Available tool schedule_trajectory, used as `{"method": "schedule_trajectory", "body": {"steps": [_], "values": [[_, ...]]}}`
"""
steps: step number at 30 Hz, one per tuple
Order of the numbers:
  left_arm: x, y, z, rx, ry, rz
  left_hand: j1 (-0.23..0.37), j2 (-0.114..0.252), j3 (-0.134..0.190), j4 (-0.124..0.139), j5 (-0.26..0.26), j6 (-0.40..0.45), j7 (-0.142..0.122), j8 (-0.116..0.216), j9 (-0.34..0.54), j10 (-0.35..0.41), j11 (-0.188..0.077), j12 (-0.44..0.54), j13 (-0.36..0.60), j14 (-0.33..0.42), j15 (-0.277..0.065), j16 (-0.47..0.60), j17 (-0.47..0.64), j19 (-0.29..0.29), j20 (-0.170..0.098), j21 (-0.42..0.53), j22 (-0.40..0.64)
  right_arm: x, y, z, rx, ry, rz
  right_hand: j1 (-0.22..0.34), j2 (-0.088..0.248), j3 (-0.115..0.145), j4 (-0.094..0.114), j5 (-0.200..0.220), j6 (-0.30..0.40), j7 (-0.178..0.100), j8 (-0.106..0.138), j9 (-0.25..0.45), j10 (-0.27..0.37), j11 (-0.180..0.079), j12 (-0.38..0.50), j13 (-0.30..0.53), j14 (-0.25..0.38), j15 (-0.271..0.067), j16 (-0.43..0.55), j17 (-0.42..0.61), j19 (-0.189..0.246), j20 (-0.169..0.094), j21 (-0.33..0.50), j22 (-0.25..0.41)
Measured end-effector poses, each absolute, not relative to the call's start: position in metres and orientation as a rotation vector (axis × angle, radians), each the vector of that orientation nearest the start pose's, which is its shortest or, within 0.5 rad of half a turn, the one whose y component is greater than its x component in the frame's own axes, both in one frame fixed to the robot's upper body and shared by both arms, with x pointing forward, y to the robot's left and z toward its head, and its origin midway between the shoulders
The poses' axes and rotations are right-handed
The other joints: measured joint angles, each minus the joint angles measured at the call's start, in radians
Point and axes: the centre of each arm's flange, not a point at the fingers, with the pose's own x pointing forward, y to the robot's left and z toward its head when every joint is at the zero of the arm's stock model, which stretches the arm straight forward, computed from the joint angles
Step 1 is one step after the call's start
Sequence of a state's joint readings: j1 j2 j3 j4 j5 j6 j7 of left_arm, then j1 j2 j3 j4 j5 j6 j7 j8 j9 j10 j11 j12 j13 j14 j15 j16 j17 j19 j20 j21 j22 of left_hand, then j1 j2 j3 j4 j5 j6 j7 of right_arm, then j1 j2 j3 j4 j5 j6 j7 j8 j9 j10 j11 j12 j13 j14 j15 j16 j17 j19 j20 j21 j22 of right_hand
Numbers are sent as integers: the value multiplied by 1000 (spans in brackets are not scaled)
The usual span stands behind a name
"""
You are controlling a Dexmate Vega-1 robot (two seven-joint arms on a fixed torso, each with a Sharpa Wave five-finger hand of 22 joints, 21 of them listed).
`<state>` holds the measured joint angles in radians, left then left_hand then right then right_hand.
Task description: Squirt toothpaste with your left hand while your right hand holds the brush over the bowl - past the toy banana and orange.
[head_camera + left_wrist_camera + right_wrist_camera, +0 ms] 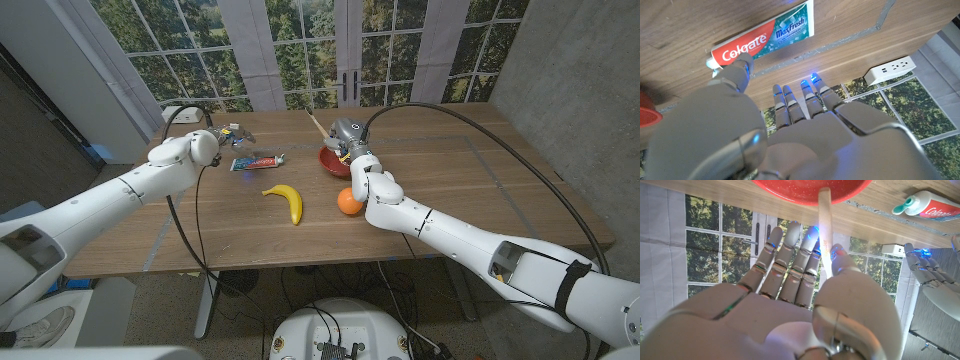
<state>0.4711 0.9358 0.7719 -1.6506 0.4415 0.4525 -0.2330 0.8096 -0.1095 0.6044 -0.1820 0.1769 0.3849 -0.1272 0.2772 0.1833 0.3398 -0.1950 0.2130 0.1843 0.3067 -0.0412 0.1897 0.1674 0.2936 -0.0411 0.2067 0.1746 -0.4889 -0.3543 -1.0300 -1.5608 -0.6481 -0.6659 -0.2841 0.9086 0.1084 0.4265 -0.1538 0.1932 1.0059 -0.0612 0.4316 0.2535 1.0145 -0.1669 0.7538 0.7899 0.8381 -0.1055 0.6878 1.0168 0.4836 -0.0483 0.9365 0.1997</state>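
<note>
The toothpaste tube [258, 161] lies flat on the table, red and green with its teal cap toward the bowl; it is also seen close up as the tube [765, 37]. My left hand [212, 146] hovers just beside it with fingers [805, 97] spread and the thumb tip by the cap end, gripping nothing. My right hand [350, 135] pinches the wooden brush handle [825, 225] between thumb and fingers, and the brush [318, 125] slants up over the red bowl [330, 162]. Nearer the front lie the toy banana [287, 200] and the orange [348, 201].
A white power strip [180, 108] sits at the back left of the table [450, 180]. Windows stand behind the far edge. Bare wood stretches to the right of the bowl and along the front.
</note>
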Motion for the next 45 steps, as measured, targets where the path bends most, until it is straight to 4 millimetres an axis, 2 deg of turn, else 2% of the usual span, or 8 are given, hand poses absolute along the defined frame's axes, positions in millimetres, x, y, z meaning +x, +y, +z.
{"method": "schedule_trajectory", "body": {"steps": [2,7,10,20,22,29,31,45], "values": [[640,318,86,1554,-221,108,9,-7,-6,-2,0,11,-10,4,1,11,-3,0,0,6,0,0,0,3,1,0,0,617,-33,36,-1337,-690,-249,0,0,0,0,0,0,0,0,0,0,0,0,0,0,0,-4,4,0,0,8,0],[645,312,87,1607,-224,91,39,-17,-29,2,0,48,-12,17,5,35,-3,0,4,33,-2,0,3,30,0,4,0,617,-33,37,-1335,-690,-250,0,0,0,0,0,0,0,0,0,0,0,0,0,2,2,-7,9,0,0,8,0],[646,310,87,1629,-229,88,51,-14,-39,4,0,65,-21,25,10,45,-4,0,4,42,0,0,3,36,0,4,1,617,-34,36,-1335,-689,-250,0,0,0,0,0,0,0,0,0,0,0,0,0,4,4,-8,9,-4,-4,8,0],[651,302,86,1689,-255,93,96,-7,-68,5,0,106,-22,51,15,108,-16,9,9,89,-3,7,8,63,-2,12,5,616,-34,36,-1331,-689,-251,0,0,0,0,-1,0,0,1,0,0,0,0,0,9,-2,-15,20,-9,2,21,0],[655,299,78,1697,-254,89,108,-5,-73,2,0,119,-23,59,15,124,-16,13,9,97,-2,7,8,72,-1,12,5,615,-35,36,-1330,-688,-252,0,0,0,0,-1,2,2,1,0,0,0,0,0,9,-2,-15,23,-9,2,23,0],[655,296,76,1716,-282,103,151,13,-86,6,0,134,-37,67,19,153,-20,17,14,130,-5,16,12,93,-1,16,5,614,-35,36,-1329,-689,-252,0,0,0,0,-1,2,2,1,-1,0,0,0,2,9,-2,-19,31,-9,2,29,-3],[659,295,66,1715,-280,94,157,21,-90,2,0,141,-44,71,19,166,-19,20,14,139,-4,16,12,95,-2,16,5,614,-36,36,-1329,-688,-253,0,0,0,0,-2,2,2,1,-1,0,0,0,5,11,0,-19,32,-9,2,33,-5],[666,293,55,1702,-312,91,190,53,-107,16,0,146,-39,78,19,183,-19,20,18,165,-5,23,17,131,-2,23,5,614,-36,34,-1331,-682,-251,-4,4,2,-2,-4,2,2,1,0,0,0,-7,5,14,-3,-31,51,-16,2,44,-4]]}}
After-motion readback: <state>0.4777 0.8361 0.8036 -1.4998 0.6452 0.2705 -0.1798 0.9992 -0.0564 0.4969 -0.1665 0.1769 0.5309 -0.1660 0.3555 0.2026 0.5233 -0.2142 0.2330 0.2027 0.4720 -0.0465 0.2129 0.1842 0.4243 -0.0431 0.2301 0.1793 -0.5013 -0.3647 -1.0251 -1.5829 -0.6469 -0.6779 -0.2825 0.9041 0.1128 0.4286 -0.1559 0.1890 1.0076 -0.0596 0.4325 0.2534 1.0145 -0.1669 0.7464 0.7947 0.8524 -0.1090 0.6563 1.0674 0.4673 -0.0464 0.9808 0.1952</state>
